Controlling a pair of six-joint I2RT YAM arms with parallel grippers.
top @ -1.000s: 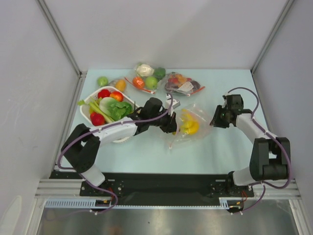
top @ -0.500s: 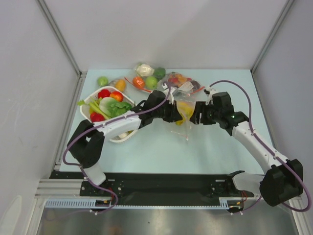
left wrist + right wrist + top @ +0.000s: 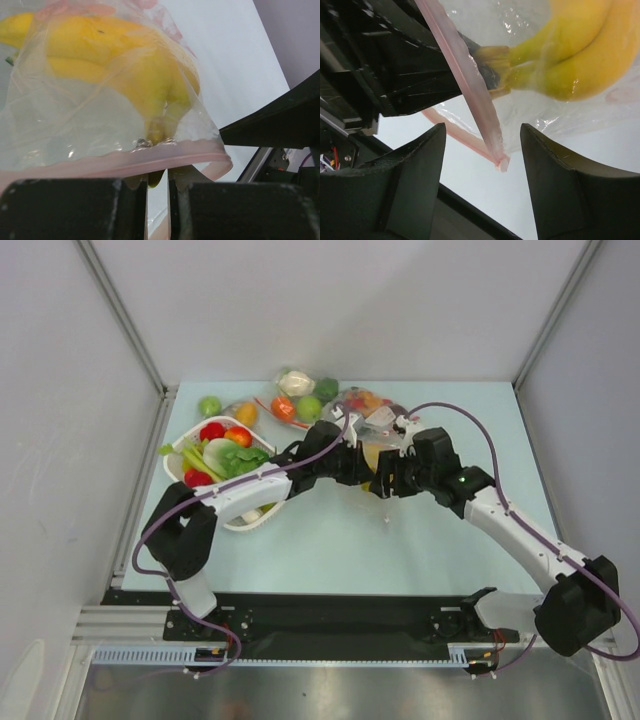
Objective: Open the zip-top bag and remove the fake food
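Both arms are built alike, with white shells on the long links and black housings at the joints. The left arm carries a purple cable that loops free of its shell. The right arm has a second purple cable and a small green light on a black joint housing. The left tool has blocky, matte black fingers with squared edges. The right tool has broad, rounded, dark fingers.

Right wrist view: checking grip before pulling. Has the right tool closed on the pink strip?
No, the right tool stands open, with the pink strip in the gap.
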